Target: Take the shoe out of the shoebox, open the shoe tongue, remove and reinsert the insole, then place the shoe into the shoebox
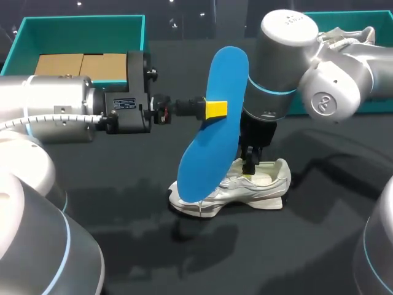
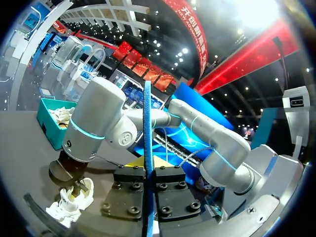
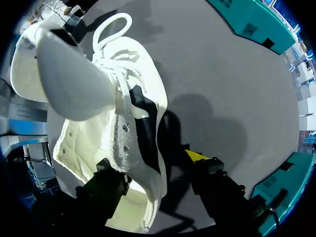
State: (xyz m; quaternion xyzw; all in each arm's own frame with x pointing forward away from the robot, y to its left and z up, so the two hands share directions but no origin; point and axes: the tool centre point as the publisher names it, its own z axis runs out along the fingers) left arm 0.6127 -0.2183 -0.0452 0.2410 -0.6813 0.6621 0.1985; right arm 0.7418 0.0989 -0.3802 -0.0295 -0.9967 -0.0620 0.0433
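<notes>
A white lace-up sneaker (image 1: 264,184) is set on its sole on the dark grey table top (image 1: 123,209), and every place below is given from it. A flat blue foam insole (image 1: 212,141) is held in the air over the sneaker's toe end, stood on end and tilted. Its lower tip is close to the toe, and whether the two touch cannot be told. The insole is pinched in its upper half by the left gripper (image 1: 215,109), whose yellow-tipped fingers are pressed against its two faces. In the left wrist view the insole (image 2: 147,128) is seen edge-on, clamped between the black finger blocks of the left gripper (image 2: 147,174), with the sneaker (image 2: 69,202) lower down and off to one side.

The right gripper (image 1: 249,167) is lowered onto the sneaker's opening near the heel. In the right wrist view the sneaker (image 3: 98,113) is seen from above with its tongue lifted. The right gripper (image 3: 153,165) is set astride the sneaker's side wall with its jaws spread: one finger is inside the opening and the other finger (image 3: 197,157) is outside, apart from the wall.

A teal open box lined with brown cardboard (image 1: 80,27) is placed well apart from the sneaker, beyond its toe end. A second teal box (image 1: 338,15) is placed beyond its heel end, partly hidden by the right arm (image 1: 288,55)
</notes>
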